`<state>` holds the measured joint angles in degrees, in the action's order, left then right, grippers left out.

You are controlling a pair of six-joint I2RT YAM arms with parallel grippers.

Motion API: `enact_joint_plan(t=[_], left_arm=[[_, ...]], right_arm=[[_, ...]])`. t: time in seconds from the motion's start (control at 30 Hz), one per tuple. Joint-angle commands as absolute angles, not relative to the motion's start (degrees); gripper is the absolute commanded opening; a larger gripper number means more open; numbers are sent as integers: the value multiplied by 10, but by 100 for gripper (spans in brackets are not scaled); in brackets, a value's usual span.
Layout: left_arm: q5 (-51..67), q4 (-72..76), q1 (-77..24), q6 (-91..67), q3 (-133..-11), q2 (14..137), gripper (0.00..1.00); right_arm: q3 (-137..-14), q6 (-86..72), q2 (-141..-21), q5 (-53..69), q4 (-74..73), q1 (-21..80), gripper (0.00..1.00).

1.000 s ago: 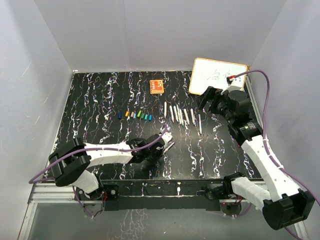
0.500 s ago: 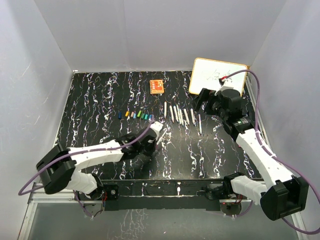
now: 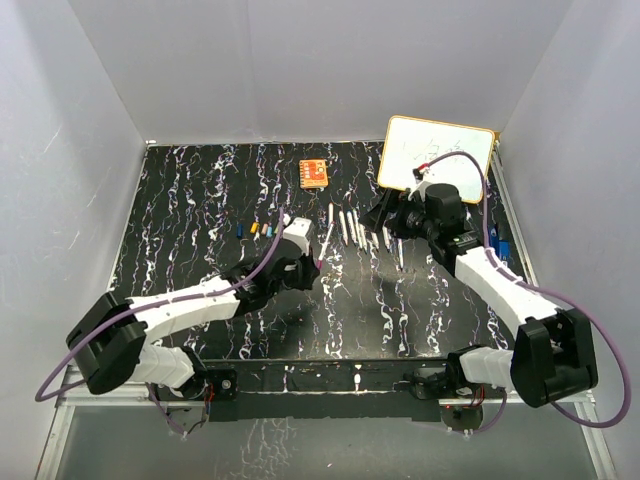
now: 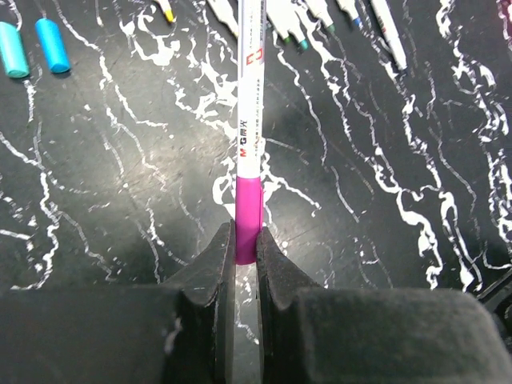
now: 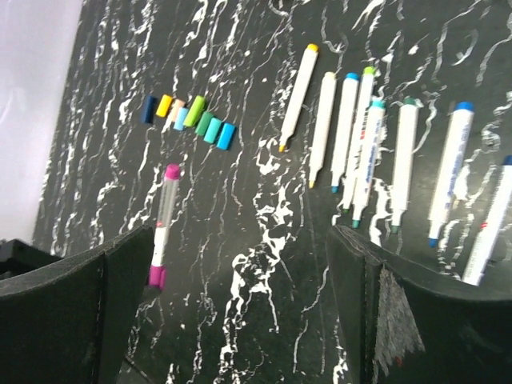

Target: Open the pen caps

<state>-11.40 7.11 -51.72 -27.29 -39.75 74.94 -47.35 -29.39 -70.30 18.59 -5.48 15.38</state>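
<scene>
Left claw (image 4: pixel 246 240) pinching a pen (image 4: pixel 250 104) by its magenta end, centre frame.
Right claw (image 5: pixel 236 248) spread wide, empty; pen caps (image 5: pixel 188 116) rowed upper left on desk (image 5: pixel 264 264), other pens (image 5: pixel 376 152) upper right.

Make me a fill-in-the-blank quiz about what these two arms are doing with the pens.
1. The left gripper is shut on a pen at its ___ end.
2. The right gripper, over the other pens, is ___ and holds nothing.
3. In the top view, the loose caps lie ___ of those pens.
4. The whiteboard sits at the table's far ___ corner.
Missing words: magenta; open; left; right.
</scene>
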Motion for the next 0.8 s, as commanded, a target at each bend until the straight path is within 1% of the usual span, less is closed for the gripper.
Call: enact_joint_plan(t=[0.0,0.3,0.63,0.7,0.77], left_arm=[[-85,167,-509,-298,-413,775,0],[-41,212,-506,-299,-469,842,0],[-14,240,-504,-310,-490,854,0],[-8,242,-503,-311,-492,854,0],[-5,244,-503,-314,-492,853,0]], right_arm=[[-456,-331,-712,254,61,158,87],[-449,-342,-750,278,106,181,85],[-453,-342,-794,267,125,208,82],[-453,-343,-801,267,131,208,79],[-453,-344,-807,270,137,209,72]])
